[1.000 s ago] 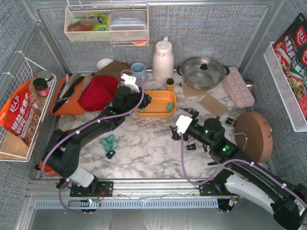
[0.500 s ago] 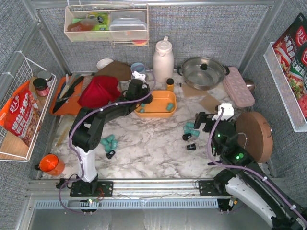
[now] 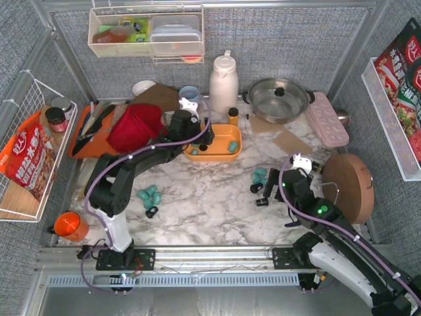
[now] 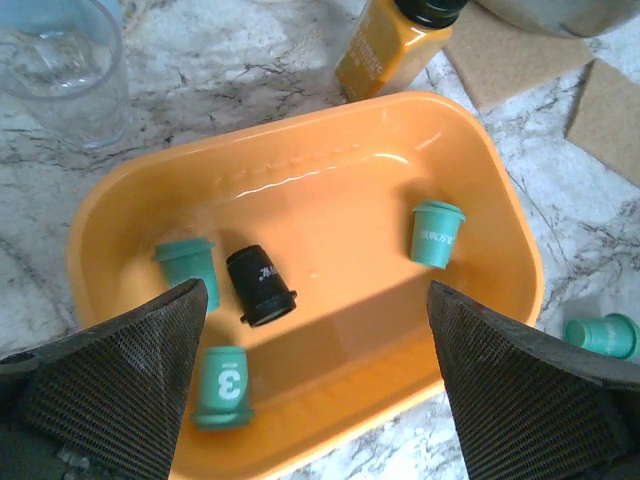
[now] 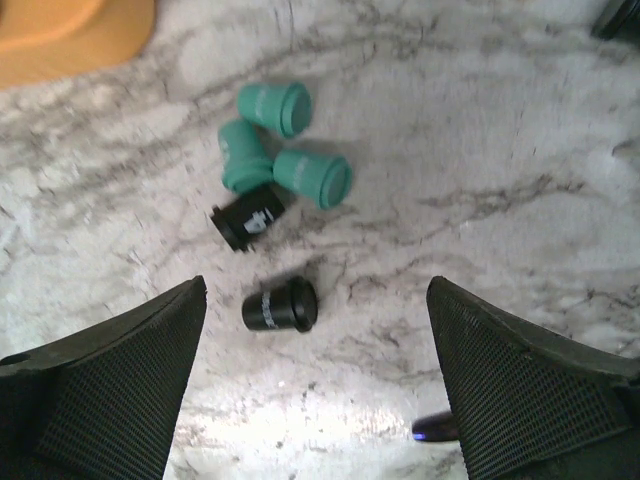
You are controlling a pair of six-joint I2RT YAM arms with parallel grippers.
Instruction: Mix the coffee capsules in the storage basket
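Marble tabletop (image 3: 204, 217) is filling the middle of the enclosure, with kitchen clutter crowding its upper edge. Just above centre of the overhead view the storage basket (image 3: 220, 157) is sitting, and the left gripper (image 4: 317, 295) is hovering over it with jaws spread wide, gripping nothing. Its wrist view is showing four coffee capsules (image 4: 437, 233) inside, three teal and one black, all lying apart on the basket floor.

Right of centre, the right gripper (image 5: 315, 295) is hanging over a loose cluster (image 5: 275, 150) on bare marble, jaws likewise wide and empty. A lone black capsule (image 5: 280, 305) is lying on its side between its fingers. Another small group (image 3: 148, 195) is waiting at lower left.

To me this is looking like the gathering stage, with both colours being collected into the basket. The next move seems to call for the right gripper dropping straight down and closing across that black capsule, which may roll. Open marble is lying between cluster and basket. Nearer the basket it is getting tight: a yellow bottle (image 4: 390, 50) is standing just beside its far rim, and a glass (image 4: 60, 70) is standing near its upper-left corner.
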